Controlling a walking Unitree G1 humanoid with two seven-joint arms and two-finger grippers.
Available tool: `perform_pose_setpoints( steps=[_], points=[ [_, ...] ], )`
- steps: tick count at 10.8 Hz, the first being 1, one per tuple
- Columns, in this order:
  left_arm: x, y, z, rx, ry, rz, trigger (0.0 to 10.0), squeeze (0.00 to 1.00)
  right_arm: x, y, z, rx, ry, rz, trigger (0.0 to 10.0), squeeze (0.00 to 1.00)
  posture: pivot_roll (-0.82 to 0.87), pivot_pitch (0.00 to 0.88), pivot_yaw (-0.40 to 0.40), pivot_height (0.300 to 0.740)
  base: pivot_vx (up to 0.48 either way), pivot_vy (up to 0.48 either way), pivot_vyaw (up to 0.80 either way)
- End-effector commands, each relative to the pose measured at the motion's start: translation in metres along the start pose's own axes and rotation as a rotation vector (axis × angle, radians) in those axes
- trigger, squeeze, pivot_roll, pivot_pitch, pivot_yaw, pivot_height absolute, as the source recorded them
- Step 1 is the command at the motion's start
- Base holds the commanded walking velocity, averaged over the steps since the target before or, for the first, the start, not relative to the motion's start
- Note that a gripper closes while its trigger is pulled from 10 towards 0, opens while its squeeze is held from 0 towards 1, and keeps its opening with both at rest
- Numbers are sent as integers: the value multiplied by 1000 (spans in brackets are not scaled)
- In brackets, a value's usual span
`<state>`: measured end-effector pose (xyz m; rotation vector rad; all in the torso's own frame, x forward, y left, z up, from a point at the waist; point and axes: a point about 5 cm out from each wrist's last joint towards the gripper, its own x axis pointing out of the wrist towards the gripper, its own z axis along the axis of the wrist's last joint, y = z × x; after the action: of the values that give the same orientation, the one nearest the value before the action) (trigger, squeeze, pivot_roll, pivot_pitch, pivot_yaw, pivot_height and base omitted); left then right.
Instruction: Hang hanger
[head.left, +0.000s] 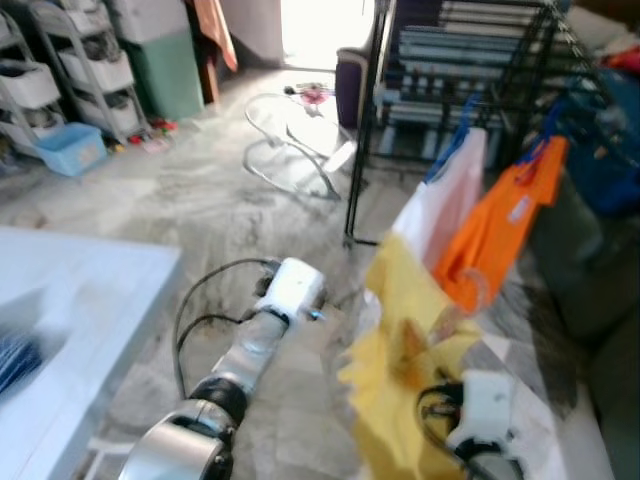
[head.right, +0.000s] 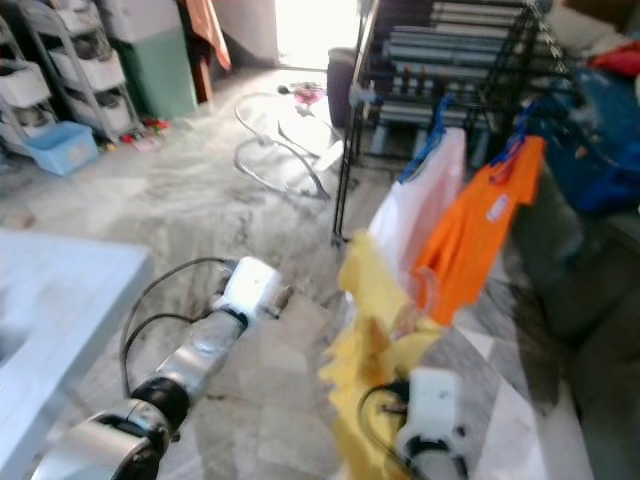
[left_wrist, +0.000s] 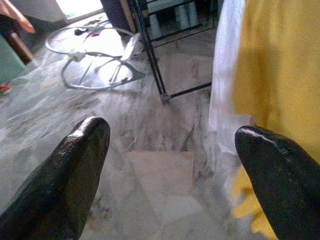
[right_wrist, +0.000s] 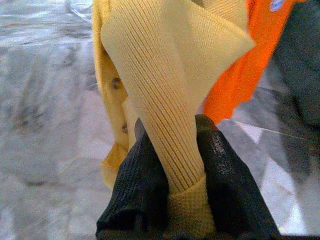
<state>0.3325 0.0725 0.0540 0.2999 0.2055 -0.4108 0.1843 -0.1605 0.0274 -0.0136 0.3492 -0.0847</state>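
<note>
My right gripper (right_wrist: 175, 131) is shut on a fold of a yellow knitted garment (right_wrist: 170, 75), which hangs low in front of me (head.left: 400, 330). Beyond it, a white garment (head.left: 450, 190) on a blue hanger (head.left: 462, 135) and an orange shirt (head.left: 505, 225) hang from a black metal rack (head.left: 365, 130). My left gripper (left_wrist: 172, 129) is open, with floor between its fingers and the yellow and white cloth just beside one fingertip. The left arm (head.left: 270, 320) reaches forward over the marble floor, left of the garments.
A white table (head.left: 70, 300) fills the near left. Storage shelves (head.left: 80, 70), a blue tub (head.left: 72, 148) and a green cabinet (head.left: 165, 70) line the far left. A metal wire frame (head.left: 290, 140) lies on the floor before the rack. Dark furniture (head.left: 590, 290) stands at the right.
</note>
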Motion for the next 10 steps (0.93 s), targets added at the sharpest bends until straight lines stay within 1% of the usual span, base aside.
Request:
perform_pose_setpoints(
  steps=[1, 5, 7, 10],
  points=[
    [2, -5, 4, 5, -15, -24, 10000, 0, 3, -5, 11, -10, -47, -11, 0, 0, -117, 0, 9, 740, 0, 0, 0],
    [1, -5, 2, 2, -10, -34, 10000, 0, 1, -2, 8, -8, -32, -5, 0, 0, -121, 0, 8, 740, 0, 0, 0],
    [0, -7, 0, -2, -6, -37, 10000, 0, 0, -2, 6, -7, -26, -2, 0, 0, -124, 0, 4, 740, -272, 0, 0],
    [0, -9, 0, -7, -6, -37, 10000, 0, 0, -3, 5, -14, -14, 8, 0, 0, -122, 0, -7, 740, -396, 0, 0]
  ],
)
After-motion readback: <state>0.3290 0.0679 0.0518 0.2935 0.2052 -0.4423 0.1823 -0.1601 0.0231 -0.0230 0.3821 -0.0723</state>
